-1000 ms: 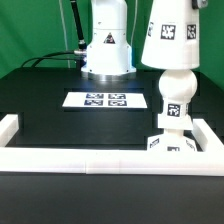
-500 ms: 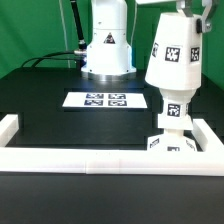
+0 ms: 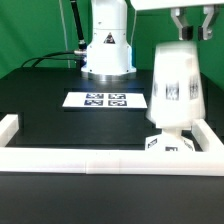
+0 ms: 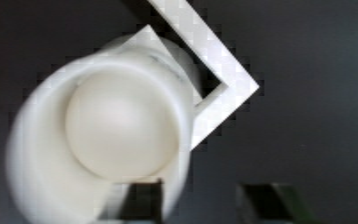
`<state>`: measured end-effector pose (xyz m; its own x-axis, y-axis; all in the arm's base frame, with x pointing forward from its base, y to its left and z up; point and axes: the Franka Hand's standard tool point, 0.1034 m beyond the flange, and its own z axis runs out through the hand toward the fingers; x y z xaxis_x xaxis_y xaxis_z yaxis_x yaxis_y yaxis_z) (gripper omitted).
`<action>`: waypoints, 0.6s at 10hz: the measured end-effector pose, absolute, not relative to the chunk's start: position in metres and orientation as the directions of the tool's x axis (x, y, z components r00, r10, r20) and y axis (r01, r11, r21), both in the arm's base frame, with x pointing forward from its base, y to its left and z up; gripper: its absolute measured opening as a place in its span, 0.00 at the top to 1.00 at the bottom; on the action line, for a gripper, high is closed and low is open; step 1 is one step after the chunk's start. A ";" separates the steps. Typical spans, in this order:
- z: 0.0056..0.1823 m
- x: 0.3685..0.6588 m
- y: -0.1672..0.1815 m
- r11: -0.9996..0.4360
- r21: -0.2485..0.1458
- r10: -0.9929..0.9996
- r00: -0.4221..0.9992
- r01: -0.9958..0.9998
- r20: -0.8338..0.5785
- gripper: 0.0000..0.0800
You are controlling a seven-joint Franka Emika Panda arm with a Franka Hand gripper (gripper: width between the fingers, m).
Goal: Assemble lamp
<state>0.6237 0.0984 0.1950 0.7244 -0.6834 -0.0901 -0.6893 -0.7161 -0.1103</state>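
White tapered plastic lampshade (image 3: 172,88) stands over the bulb, tool above it.

In the exterior view the shade, blurred, covers the round bulb, so the bulb is hidden there. Its lower edge reaches down to the small blocky white base (image 3: 171,139) with black-and-white tags. The base stands on the black tabletop (image 3: 60,125), in the corner of the long white border rail (image 3: 90,163), at the exterior view's right. The tool (image 3: 188,22) is just above the top of the shade; its two dark fingers (image 3: 176,20) stand apart, and I cannot tell if they touch the shade. In the wrist view the white rounded lamp part (image 4: 114,120) fills much of the picture's left half, with the two finger tips (image 4: 144,198) below it, spread and holding nothing. The marker board (image 3: 105,100) lies flat on the tabletop, well apart from the lamp.
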 end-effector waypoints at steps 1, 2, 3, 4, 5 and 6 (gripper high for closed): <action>0.195 0.624 0.098 -0.716 -0.110 -0.683 0.724 -0.689 -0.090 0.68; 0.195 0.624 0.098 -0.716 -0.110 -0.683 0.724 -0.689 -0.090 0.42; 0.195 0.624 0.098 -0.716 -0.110 -0.683 0.724 -0.689 -0.090 0.26; 0.195 0.624 0.098 -0.716 -0.110 -0.683 0.724 -0.689 -0.090 0.26; 0.195 0.624 0.098 -0.716 -0.110 -0.683 0.724 -0.689 -0.090 0.15; 0.195 0.624 0.098 -0.716 -0.110 -0.683 0.724 -0.689 -0.090 0.13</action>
